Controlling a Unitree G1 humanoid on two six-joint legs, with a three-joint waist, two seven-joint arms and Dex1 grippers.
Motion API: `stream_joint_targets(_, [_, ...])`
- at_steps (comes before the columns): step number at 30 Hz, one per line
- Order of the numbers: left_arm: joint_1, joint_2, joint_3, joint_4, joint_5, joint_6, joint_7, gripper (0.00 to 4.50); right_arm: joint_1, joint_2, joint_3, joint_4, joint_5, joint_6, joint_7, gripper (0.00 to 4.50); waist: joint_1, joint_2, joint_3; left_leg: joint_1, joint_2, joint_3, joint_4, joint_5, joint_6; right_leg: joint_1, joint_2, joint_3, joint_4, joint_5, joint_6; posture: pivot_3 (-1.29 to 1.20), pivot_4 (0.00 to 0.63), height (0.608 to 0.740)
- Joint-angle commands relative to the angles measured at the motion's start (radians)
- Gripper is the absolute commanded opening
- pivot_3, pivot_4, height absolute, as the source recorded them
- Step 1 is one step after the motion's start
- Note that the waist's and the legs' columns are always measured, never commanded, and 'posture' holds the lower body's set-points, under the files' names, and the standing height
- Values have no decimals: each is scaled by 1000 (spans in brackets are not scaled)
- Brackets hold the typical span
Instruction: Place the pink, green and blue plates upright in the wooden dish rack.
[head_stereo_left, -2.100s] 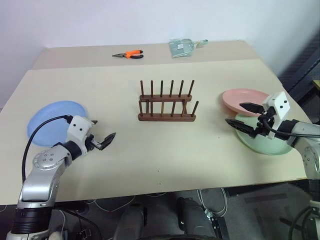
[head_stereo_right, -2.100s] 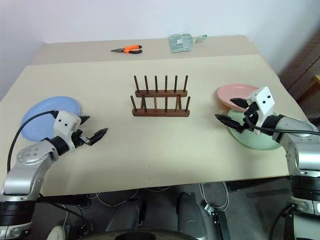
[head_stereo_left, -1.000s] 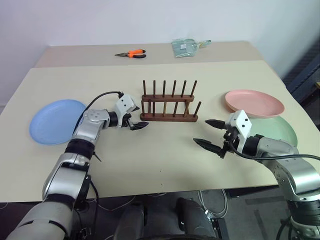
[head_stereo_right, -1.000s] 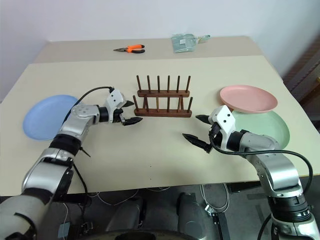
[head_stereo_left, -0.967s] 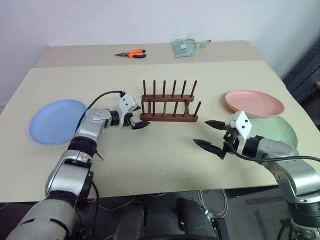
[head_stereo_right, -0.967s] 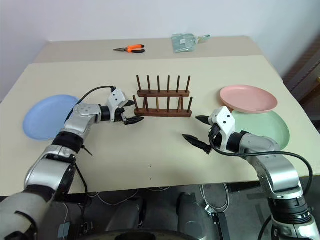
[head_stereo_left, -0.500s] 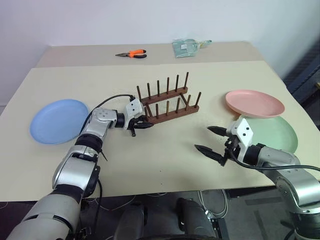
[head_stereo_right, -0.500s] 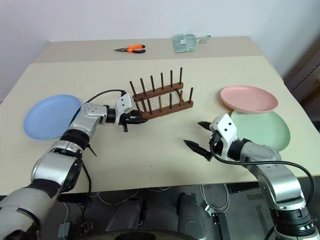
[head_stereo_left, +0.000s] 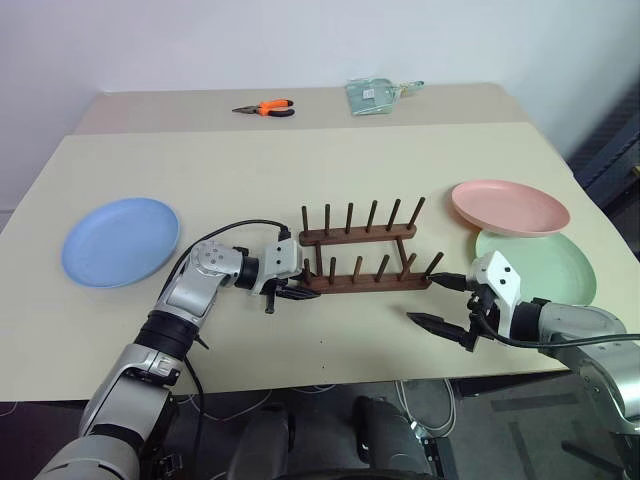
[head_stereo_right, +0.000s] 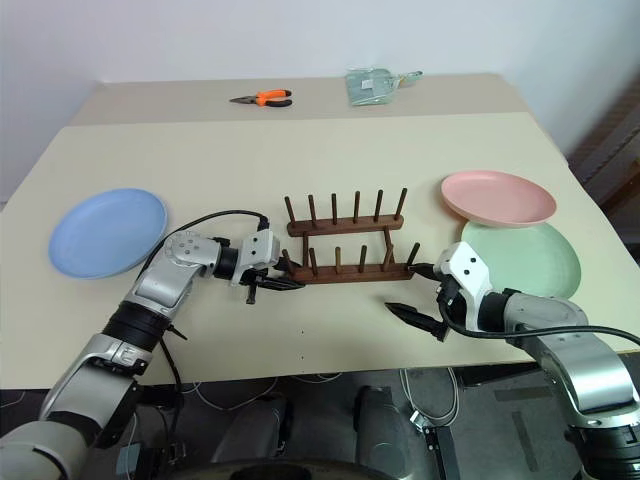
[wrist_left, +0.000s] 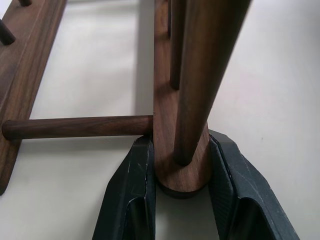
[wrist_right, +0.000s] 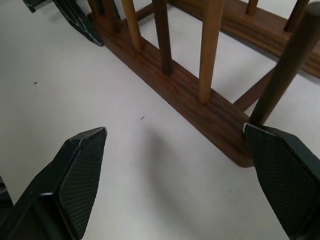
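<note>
While clamped at its left end by the left end effector (head_stereo_left: 290, 292), wooden dish rack (head_stereo_left: 368, 268) standing near the front middle of the desk (head_stereo_left: 300, 160), pegs upright, no plate in it. In the left wrist view, both black fingers (wrist_left: 131, 190) pressed against the rounded tip of the near base rail, one on each side, end peg rising straight above the pinch. Right end effector (head_stereo_left: 446, 302) spread wide just beside the rack's right end, one fingertip close to the rail's tip, the other low over bare desk toward the front edge; nothing held between them. Whether the upper fingertip touches the wood: cannot tell.

Blue plate (head_stereo_left: 120, 241) lying flat at the desk's left side, well apart from the rack. Pink plate (head_stereo_left: 509, 207) flat at the right side, its near edge overlapping the far rim of the green plate (head_stereo_left: 548, 266), which sits by the right front corner just behind the right arm.

At the far edge of the desk, orange-handled pliers (head_stereo_left: 265, 108) and a small translucent teal dustpan, both well away from everything else.
</note>
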Motion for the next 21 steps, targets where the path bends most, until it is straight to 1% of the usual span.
stream_joint_targets(1, [-16, 7, -10, -23, 1, 23, 5, 1815, -14, -8, -18, -46, 14, 9, -11, 4500, 0, 0, 0, 0, 0, 0, 0, 0, 0, 0, 0, 0, 0, 0, 0, 0, 150, 740])
stream_joint_targets(2, [-21, 8, -8, -26, -1, 32, 9, 2204, -14, -12, -19, -50, 15, 16, -12, 4500, 0, 0, 0, 0, 0, 0, 0, 0, 0, 0, 0, 0, 0, 0, 0, 0, 150, 740])
stream_joint_targets(3, [-24, 10, 0, -39, -5, 62, 21, 2706, -10, -18, -22, -55, 16, 24, -12, 4251, 0, 0, 0, 0, 0, 0, 0, 0, 0, 0, 0, 0, 0, 0, 0, 0, 150, 740])
stream_joint_targets(4, [-26, 12, 6, -50, -9, 86, 30, 3174, -7, -23, -25, -59, 17, 30, -11, 3953, 1, 0, 0, 0, 0, 0, 0, 0, 0, 0, 0, 0, 0, 0, 0, 0, 150, 740])
stream_joint_targets(5, [-19, 23, 12, -74, -13, 112, 33, 3735, -3, -29, -28, -64, 22, 46, -12, 3595, 0, 0, 0, 0, 0, 0, 0, 0, 0, 0, 0, 0, 0, 0, 1, 0, 150, 740])
stream_joint_targets(6, [-7, 40, 20, -104, -18, 140, 36, 4156, 6, -43, -26, -68, 13, 51, -7, 3097, 0, 0, 0, 0, 0, 0, 0, 0, 0, 0, 0, 0, 0, 1, 2, 0, 150, 740])
stream_joint_targets(7, [10, 60, 25, -133, -18, 155, 38, 4174, 13, -54, -24, -70, 6, 54, -3, 2721, 0, 0, 0, 0, 0, 0, 0, 0, 0, 0, 0, 0, 0, 1, 2, 0, 150, 740])
stream_joint_targets(9, [32, 87, 29, -172, -21, 176, 46, 4174, 24, -66, -21, -76, 0, 56, -2, 1718, -3, 0, 0, 0, 0, 0, 0, 0, 0, 0, 0, 0, 0, 1, 1, 0, 150, 740])
stream_joint_targets(10, [59, 111, 45, -210, -36, 216, 51, 4174, 31, -72, -19, -79, 3, 63, -2, 1241, -4, 0, 0, 0, 0, 0, -1, 0, 0, 0, 0, 0, 0, 1, 1, 0, 150, 740])
stream_joint_targets(12, [140, 163, 91, -326, -94, 315, 45, 3546, 39, -72, -8, -87, 2, 68, -8, 233, -10, 0, 0, 0, 1, 0, -1, 0, 0, -1, 0, 0, 0, 0, 0, 0, 150, 740])
stream_joint_targets(13, [178, 182, 105, -378, -119, 352, 43, 3271, 37, -67, 3, -90, -2, 70, -14, 0, -12, 0, 0, 0, 1, 0, -1, 0, 0, -1, 0, 0, 0, -1, 1, 0, 150, 740])
stream_joint_targets(16, [253, 196, 103, -497, -146, 428, 81, 1912, 19, -47, 55, -66, -56, 49, -53, 0, -19, 0, 0, 0, 1, 0, -2, 0, 0, -1, 0, 0, 0, -2, 2, 0, 150, 740])
stream_joint_targets(17, [277, 192, 83, -537, -136, 441, 104, 1308, 8, -42, 83, -41, -95, 29, -71, 0, -19, 0, 0, 0, 1, 0, -1, 0, 0, -1, 0, 0, 0, -2, 2, 0, 150, 740])
stream_joint_targets(18, [297, 186, 59, -571, -121, 444, 124, 920, -3, -37, 110, -15, -132, -2, -81, 0, -17, 0, 0, 0, 1, 0, -1, 0, 0, 0, 0, 0, 0, -2, 2, 0, 150, 740])
stream_joint_targets(19, [307, 183, 43, -592, -111, 446, 138, 920, -9, -35, 125, 1, -155, -24, -85, 0, -16, 0, 0, 0, 1, 0, -1, 0, 0, 0, -1, 0, 0, -3, 2, 0, 150, 740])
stream_joint_targets(21, [323, 145, 7, -633, -105, 473, 189, 920, -37, -13, 153, 50, -186, -32, -110, 0, -14, 0, 0, 0, 0, 0, 0, 0, 0, 0, -1, 0, -1, -3, 2, 0, 150, 740])
